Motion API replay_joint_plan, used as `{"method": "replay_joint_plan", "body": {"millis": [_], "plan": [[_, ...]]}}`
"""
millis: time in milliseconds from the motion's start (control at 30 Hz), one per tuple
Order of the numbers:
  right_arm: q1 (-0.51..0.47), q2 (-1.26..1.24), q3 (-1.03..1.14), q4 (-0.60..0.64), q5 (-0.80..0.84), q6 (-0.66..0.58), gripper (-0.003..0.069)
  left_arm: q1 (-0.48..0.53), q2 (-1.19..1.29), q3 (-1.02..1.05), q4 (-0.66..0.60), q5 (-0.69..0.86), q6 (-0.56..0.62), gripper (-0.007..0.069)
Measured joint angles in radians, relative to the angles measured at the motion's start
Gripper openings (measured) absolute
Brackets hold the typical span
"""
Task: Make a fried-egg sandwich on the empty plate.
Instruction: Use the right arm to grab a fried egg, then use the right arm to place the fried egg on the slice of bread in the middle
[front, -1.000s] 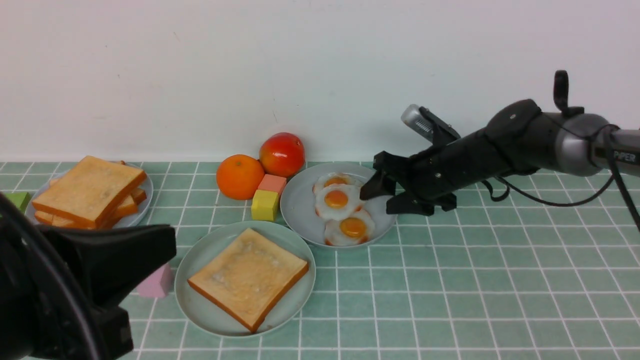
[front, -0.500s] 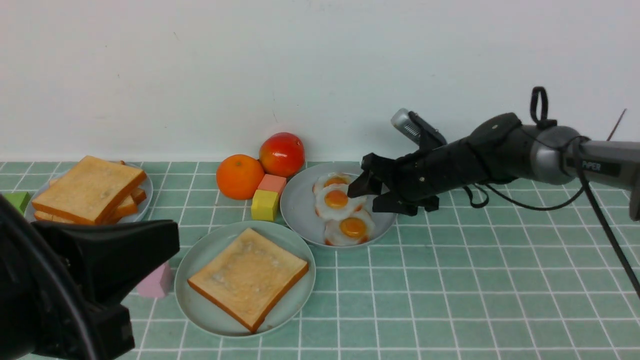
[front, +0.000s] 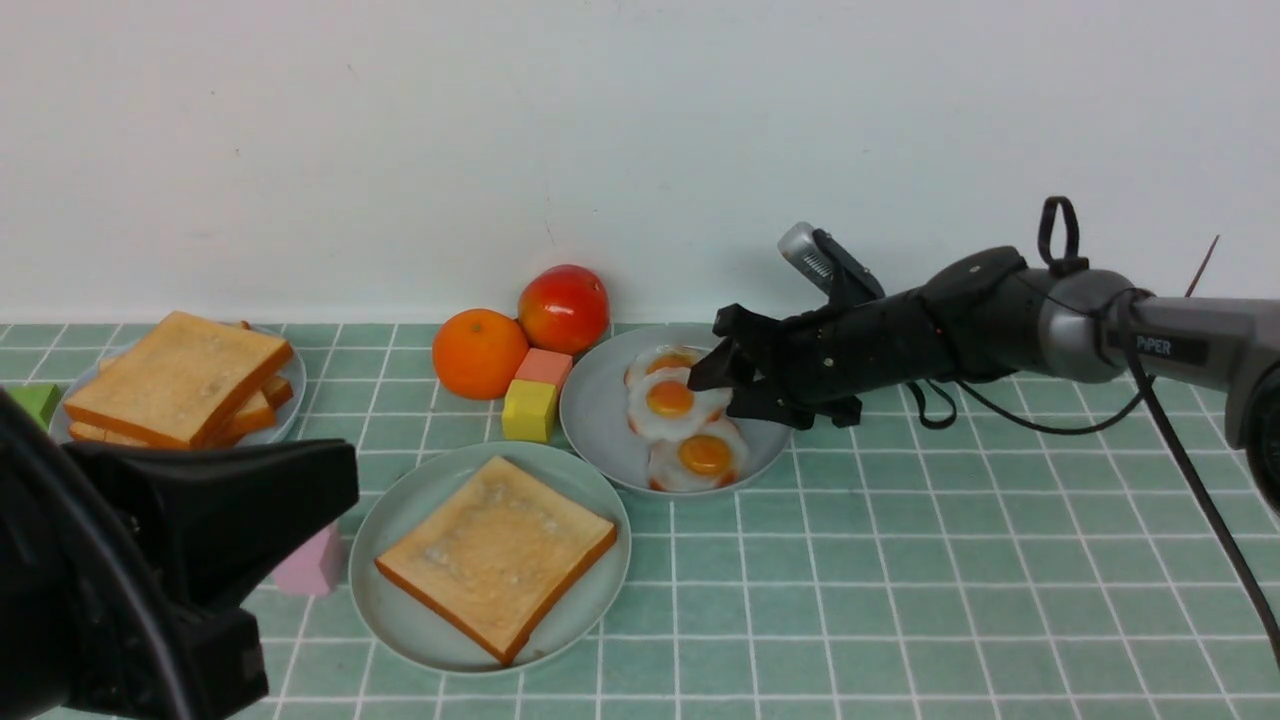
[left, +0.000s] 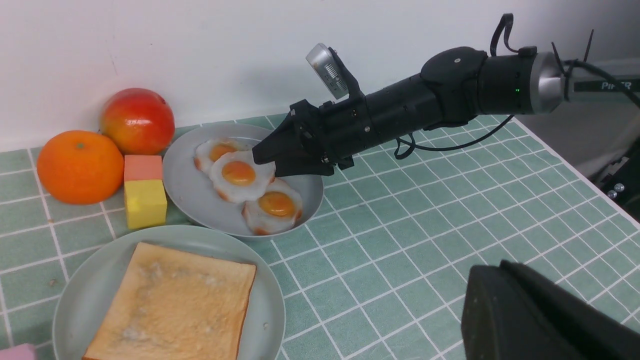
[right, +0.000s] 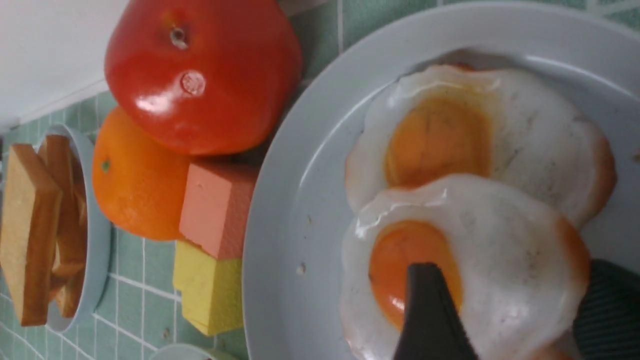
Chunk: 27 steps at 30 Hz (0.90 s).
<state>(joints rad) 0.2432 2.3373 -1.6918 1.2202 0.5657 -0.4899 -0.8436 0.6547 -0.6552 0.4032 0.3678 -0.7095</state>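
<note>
Toast slice (front: 495, 555) flat on mint-green plate (front: 415, 495), front centre, top face bare. Right gripper (front: 716, 394) at middle fried egg (front: 668, 400) of 3 on grey-blue plate (front: 600, 425) just behind, jaws apart: 1 finger over the yolk, other past the egg's right edge, egg overlapping the rear one. Left gripper (front: 300, 490) low at front left, closed.

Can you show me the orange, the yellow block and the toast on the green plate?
orange (front: 480, 352), front view, middle of its peel.
yellow block (front: 527, 420), front view, its front face.
toast slice (front: 497, 553), front view, middle of its top.
</note>
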Motion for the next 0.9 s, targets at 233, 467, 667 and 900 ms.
{"method": "replay_joint_plan", "body": {"millis": [233, 467, 667, 900], "plan": [[-0.001, 0.012, -0.001, 0.027, -0.008, -0.031, 0.0221, 0.0, 0.0, 0.0, 0.0, 0.0, 0.0, -0.0013], [-0.019, 0.009, 0.0, 0.087, 0.025, -0.042, 0.0072, 0.0, 0.0, 0.0, 0.005, 0.002, 0.0, -0.0011], [-0.041, -0.069, 0.007, 0.107, 0.123, -0.129, 0.0072, 0.0, 0.002, 0.0, 0.03, 0.068, 0.0, -0.001], [-0.025, -0.221, 0.009, 0.033, 0.321, -0.136, 0.0072, 0.0, 0.003, 0.0, 0.084, 0.154, 0.0, -0.0008]]}}
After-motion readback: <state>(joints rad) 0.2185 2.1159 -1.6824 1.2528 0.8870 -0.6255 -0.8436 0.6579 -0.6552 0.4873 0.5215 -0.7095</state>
